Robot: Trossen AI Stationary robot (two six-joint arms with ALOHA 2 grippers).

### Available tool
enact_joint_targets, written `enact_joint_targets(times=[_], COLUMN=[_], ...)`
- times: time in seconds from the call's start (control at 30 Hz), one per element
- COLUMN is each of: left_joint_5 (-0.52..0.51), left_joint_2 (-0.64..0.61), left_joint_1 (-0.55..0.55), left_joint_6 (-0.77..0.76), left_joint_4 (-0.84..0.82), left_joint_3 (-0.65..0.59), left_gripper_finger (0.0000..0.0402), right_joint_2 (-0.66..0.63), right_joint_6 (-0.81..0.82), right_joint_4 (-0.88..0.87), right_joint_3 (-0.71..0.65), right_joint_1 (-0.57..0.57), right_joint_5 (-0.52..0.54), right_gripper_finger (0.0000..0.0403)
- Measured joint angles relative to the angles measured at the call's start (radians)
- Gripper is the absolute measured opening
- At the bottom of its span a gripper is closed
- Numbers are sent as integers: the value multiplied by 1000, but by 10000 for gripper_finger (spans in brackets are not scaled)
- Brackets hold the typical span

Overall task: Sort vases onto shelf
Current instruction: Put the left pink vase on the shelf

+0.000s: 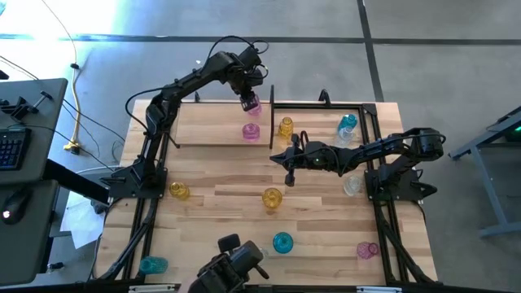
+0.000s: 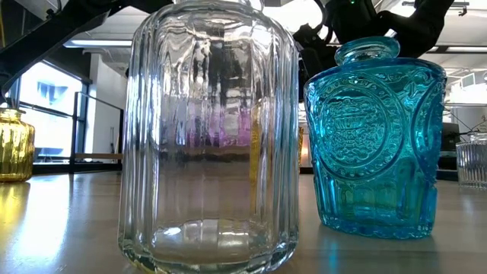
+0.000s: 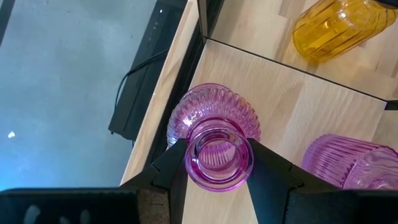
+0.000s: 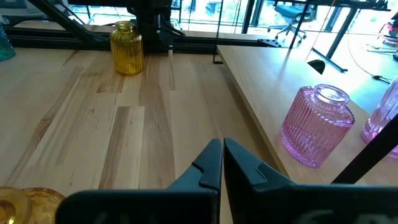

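Note:
My left gripper [image 1: 250,99] reaches over the table's far edge and is shut on a pink vase [image 3: 214,115], above the far right corner of the shelf's light wood board [image 3: 273,99]. A second pink vase [image 1: 251,131] stands on the shelf by its base, and a yellow vase stands on the table just right of the shelf. A teal vase [image 1: 348,123] stands farther right. My right gripper [image 4: 222,160] hovers shut over mid-table, pointing toward the table's left, with nothing in it. My left gripper pinches the pink vase's narrow neck [image 3: 190,167] just under the rim, one finger [image 3: 273,175] on each side. The fingers come from above, slanting down. The vase stays upright below them. Whether its base touches the shelf board I cannot tell.
Loose vases stand on the table: yellow ones [image 1: 179,191] [image 1: 272,197], teal ones [image 1: 282,242] [image 1: 152,264], a pink one [image 1: 368,250] and a clear one [image 1: 352,185]. The low view is filled by a clear vase [image 2: 209,137] and a teal vase [image 2: 377,137].

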Motion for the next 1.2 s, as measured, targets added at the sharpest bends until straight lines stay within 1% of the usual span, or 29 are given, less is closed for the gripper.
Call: enact_joint_targets(times=[0.53, 0.77, 1.07, 1.2], left_joint_5=[5, 6, 5, 5], left_joint_2=[0, 1, 2, 2], left_joint_1=[0, -2, -2, -2], left_joint_6=[17, 17, 20, 20], left_joint_4=[-24, -24, -18, 26], left_joint_3=[1, 1, 0, 0], left_gripper_finger=[118, 159, 159, 159], right_joint_2=[0, 0, 0, 0], right_joint_6=[0, 0, 0, 0], right_joint_4=[-4, -8, -8, -8], right_joint_3=[0, 0, 0, 0], right_joint_1=[0, 0, 0, 0], right_joint_5=[0, 0, 0, 0], right_gripper_finger=[0, 0, 0, 0])
